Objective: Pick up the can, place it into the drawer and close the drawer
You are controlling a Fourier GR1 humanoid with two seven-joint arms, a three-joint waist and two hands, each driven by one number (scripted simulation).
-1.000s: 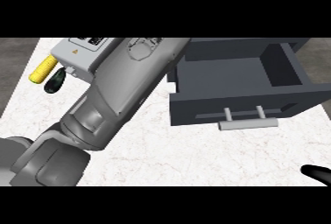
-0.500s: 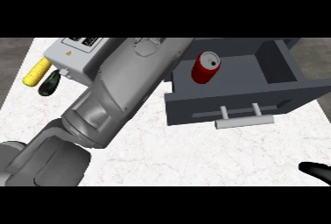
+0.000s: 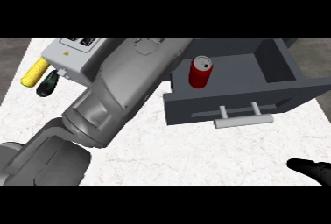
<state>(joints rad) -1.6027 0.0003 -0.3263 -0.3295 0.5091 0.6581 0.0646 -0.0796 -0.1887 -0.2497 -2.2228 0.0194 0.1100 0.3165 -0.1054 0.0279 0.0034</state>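
Currently the can (image 3: 201, 72) stands upright inside the open drawer (image 3: 275, 65), against its left inner side, red body with a grey top. The left forearm (image 3: 123, 83) crosses the counter (image 3: 194, 153) diagonally and ends just left of the drawer; the left hand itself is hidden beyond the forearm, so whether its fingers are spread or curled cannot be told. The right hand (image 3: 312, 169) shows only as dark fingertips, well in front of the drawer and to its right; their state also cannot be told.

Risk: the drawer is not yet closed. A push on the handle (image 3: 244, 121) that is off-centre or abrupt could topple the can. The forearm beside the drawer's left wall could also obstruct closing.

Compared with half a second earlier, the can, tilted then, has settled upright in the drawer, slightly nearer its front; a second earlier no can was visible there. A yellow object (image 3: 34, 72) and a dark one (image 3: 48, 83) lie far left of the drawer.
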